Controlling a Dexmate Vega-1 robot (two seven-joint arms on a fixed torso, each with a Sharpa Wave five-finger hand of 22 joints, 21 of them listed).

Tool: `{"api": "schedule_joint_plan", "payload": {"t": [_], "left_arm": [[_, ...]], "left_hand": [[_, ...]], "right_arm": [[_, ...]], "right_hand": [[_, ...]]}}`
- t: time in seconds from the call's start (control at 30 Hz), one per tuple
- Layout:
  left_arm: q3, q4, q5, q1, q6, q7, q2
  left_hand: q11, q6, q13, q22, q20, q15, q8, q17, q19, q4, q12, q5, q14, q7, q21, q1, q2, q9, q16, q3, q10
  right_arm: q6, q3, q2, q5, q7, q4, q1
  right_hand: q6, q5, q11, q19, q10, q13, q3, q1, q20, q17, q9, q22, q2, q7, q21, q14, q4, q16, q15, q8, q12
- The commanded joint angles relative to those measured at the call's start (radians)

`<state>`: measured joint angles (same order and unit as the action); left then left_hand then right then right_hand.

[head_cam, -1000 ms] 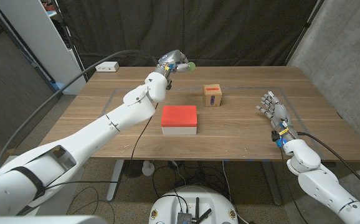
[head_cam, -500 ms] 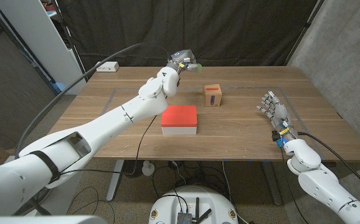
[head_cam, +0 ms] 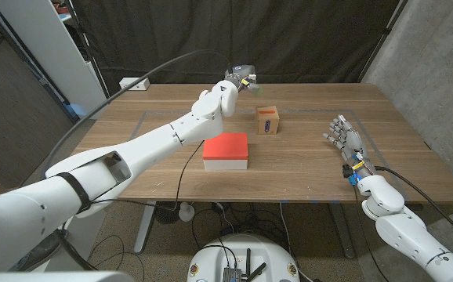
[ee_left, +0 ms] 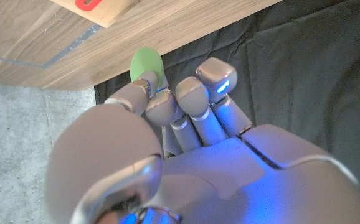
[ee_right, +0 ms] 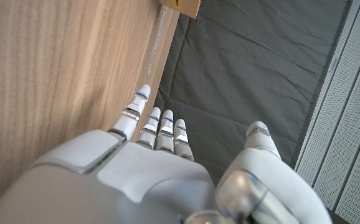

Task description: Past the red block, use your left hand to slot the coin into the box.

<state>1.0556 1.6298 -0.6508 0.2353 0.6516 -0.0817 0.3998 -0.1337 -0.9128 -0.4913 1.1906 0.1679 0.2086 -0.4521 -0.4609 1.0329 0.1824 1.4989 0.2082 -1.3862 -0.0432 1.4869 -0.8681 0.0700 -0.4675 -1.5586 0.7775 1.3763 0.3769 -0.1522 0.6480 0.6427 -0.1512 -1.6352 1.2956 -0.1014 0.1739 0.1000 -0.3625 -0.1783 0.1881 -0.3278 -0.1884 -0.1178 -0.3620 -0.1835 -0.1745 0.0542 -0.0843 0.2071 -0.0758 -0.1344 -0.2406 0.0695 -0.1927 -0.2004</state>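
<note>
Left hand [head_cam: 240, 77] pinches the green coin [head_cam: 255, 89] above the bench's [head_cam: 305, 172] far edge, beyond the red block [head_cam: 226, 146], near the box [head_cam: 268, 120]; right hand [head_cam: 344, 138] rests released, fingers apart.

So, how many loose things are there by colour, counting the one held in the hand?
Green: 1, the coin pinched by the left hand.
Red on white: 1, the red block.
Wooden: 1, the box with a red-ringed slot.
White: 1, a small device at the table's far edge.
Total: 4.
</note>
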Motion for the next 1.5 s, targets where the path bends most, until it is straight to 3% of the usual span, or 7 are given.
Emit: {"api": "schedule_joint_plan", "payload": {"t": [0.03, 0.37, 1.5], "left_arm": [[0.062, -0.098, -0.055, -0.052, 0.013, -0.059, -0.078], [0.088, -0.157, -0.055, -0.066, 0.027, -0.06, -0.133], [0.126, -0.228, -0.051, -0.04, 0.017, 0.022, -0.163]], "left_hand": [[-0.004, -0.134, -0.005, -0.004, 0.044, 0.0, -0.001, -0.002, 0.001, 0.0, 0.005, 0.005, -0.002, -0.074, -0.003, -0.028, 0.021, -0.005, 0.003, -0.001, -0.002], [-0.008, -0.134, -0.009, -0.004, 0.044, 0.0, 0.006, 0.003, 0.005, -0.001, 0.007, 0.006, -0.001, -0.072, -0.01, -0.028, 0.019, -0.008, 0.006, 0.001, -0.004], [-0.005, -0.135, -0.01, 0.002, 0.043, 0.0, 0.025, -0.008, 0.006, -0.002, 0.005, 0.004, 0.002, -0.074, -0.014, -0.03, 0.024, -0.025, 0.012, 0.003, -0.008]], "right_arm": [[0.003, 0.008, 0.003, 0.008, 0.005, 0.003, 0.006], [0.011, 0.009, -0.003, 0.02, 0.017, 0.016, 0.001], [0.017, 0.021, -0.002, 0.024, 0.014, 0.017, 0.027]], "right_hand": [[-0.005, 0.005, 0.003, -0.005, -0.009, 0.005, -0.004, -0.001, -0.004, 0.0, -0.002, -0.005, 0.012, 0.003, 0.0, -0.008, -0.007, -0.004, -0.002, -0.004, -0.004], [-0.005, 0.005, 0.003, -0.005, -0.009, 0.005, -0.004, -0.001, -0.004, 0.0, -0.002, -0.005, 0.012, 0.003, 0.0, -0.008, -0.007, -0.004, -0.002, -0.004, -0.004], [-0.005, 0.005, 0.003, -0.005, -0.009, 0.005, -0.004, -0.001, -0.004, 0.0, -0.002, -0.005, 0.012, 0.003, 0.0, -0.008, -0.007, -0.004, -0.002, -0.004, -0.004]]}}
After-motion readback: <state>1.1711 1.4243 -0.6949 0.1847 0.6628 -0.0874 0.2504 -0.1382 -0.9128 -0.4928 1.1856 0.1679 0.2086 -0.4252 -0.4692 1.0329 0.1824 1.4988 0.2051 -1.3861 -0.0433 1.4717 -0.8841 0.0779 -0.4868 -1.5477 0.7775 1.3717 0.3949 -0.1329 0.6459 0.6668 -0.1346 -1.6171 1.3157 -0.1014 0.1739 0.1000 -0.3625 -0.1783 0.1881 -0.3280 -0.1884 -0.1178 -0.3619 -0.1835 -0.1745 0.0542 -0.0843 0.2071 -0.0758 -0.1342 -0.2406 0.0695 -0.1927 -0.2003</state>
